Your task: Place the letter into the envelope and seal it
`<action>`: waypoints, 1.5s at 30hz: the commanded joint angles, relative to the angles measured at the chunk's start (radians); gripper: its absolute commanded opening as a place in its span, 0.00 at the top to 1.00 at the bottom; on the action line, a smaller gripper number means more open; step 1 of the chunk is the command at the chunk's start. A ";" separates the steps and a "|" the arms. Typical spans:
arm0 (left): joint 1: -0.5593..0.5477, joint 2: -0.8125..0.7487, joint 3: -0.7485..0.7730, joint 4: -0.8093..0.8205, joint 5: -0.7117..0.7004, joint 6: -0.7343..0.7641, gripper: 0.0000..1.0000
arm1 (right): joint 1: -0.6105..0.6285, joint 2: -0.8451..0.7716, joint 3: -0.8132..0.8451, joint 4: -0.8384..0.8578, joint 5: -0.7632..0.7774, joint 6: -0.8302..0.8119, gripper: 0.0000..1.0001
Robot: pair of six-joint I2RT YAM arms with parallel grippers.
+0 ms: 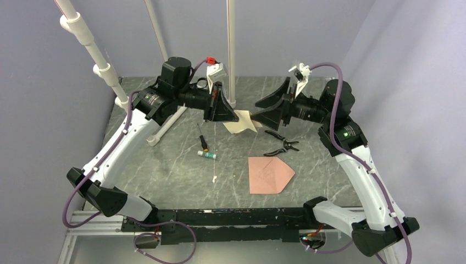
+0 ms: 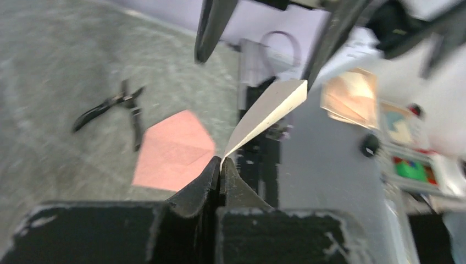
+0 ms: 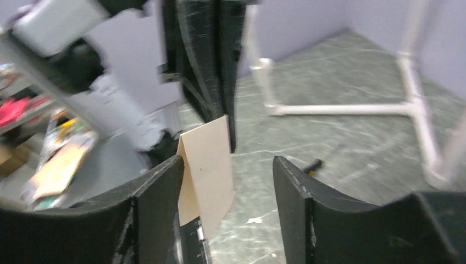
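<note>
The left hand (image 2: pixel 220 165) is clenched on one edge of the pale tan rectangular paper letter (image 2: pixel 270 107), holding it up over the far middle of the grey marbled bench (image 1: pixel 165 176). The sheet looks creased along one side. The right hand (image 3: pixel 226 162) faces it with its fingers spread wide, grasping nothing. The letter's free end stands between those fingers, closer to one, and whether it touches that finger is unclear. The salmon-pink paper envelope with a pointed triangular flap (image 1: pixel 269 175) lies flat on the bench nearer the arm bases, flap unfolded, well apart from the letter. Black-handled pliers (image 1: pixel 283 144) lie between the envelope and the right hand. A slim dark screwdriver (image 1: pixel 202 140) and a small white tube (image 1: pixel 207 155) lie further left in the top view.
</note>
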 commanded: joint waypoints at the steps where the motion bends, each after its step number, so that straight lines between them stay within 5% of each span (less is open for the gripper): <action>1: -0.001 -0.038 -0.056 0.038 -0.475 -0.023 0.98 | 0.000 -0.060 -0.037 -0.162 0.557 0.040 0.29; 4: -0.001 -0.017 -0.096 0.015 -0.787 -0.054 0.98 | -0.006 -0.043 -0.105 -0.340 0.956 0.191 0.27; 7: -0.001 0.007 -0.136 -0.009 -0.945 -0.083 0.98 | -0.019 0.012 -0.171 -0.585 1.129 0.342 0.27; 16: -0.001 -0.009 -0.258 0.063 -0.809 -0.147 0.97 | -0.040 0.024 -0.476 -0.725 1.227 0.474 0.19; 29: -0.002 0.007 -0.251 0.071 -0.738 -0.167 0.98 | -0.240 0.158 -0.669 -0.451 0.917 0.406 0.10; 45: -0.002 -0.035 -0.258 0.046 -0.775 -0.180 0.98 | -0.246 0.199 -0.878 -0.084 0.548 0.578 0.37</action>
